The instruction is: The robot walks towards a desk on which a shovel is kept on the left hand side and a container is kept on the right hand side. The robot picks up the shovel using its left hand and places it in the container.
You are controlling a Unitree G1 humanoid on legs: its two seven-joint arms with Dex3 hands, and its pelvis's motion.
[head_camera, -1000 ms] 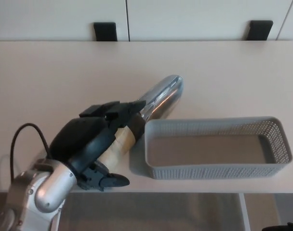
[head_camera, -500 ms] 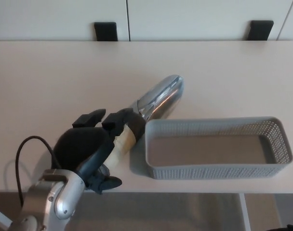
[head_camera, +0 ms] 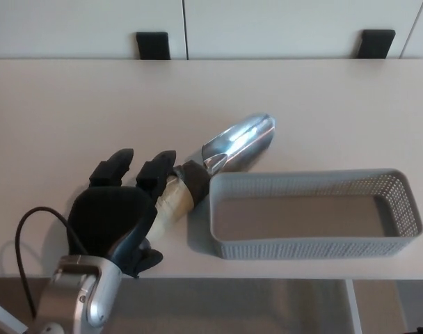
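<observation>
Grasp phase, head view. We see the left hand (head_camera: 121, 212) at the near-left of the tabletop (head_camera: 72, 111), its fingers (head_camera: 156, 170) spread and clamped on nothing. The shovel (head_camera: 222, 156) lies flat on the tabletop, its metal scoop pointing far-right and its tan handle running back toward the hand. The handle's near end lies just beside the fingers, partly under them; we cannot tell whether they touch it. The scoop's near edge sits just beside the far-left corner of the container (head_camera: 309, 216). To grasp well, we judge that the fingers should wrap the handle across its length and close firmly before any lift, then clear the container's wall. The right hand is not in view.
</observation>
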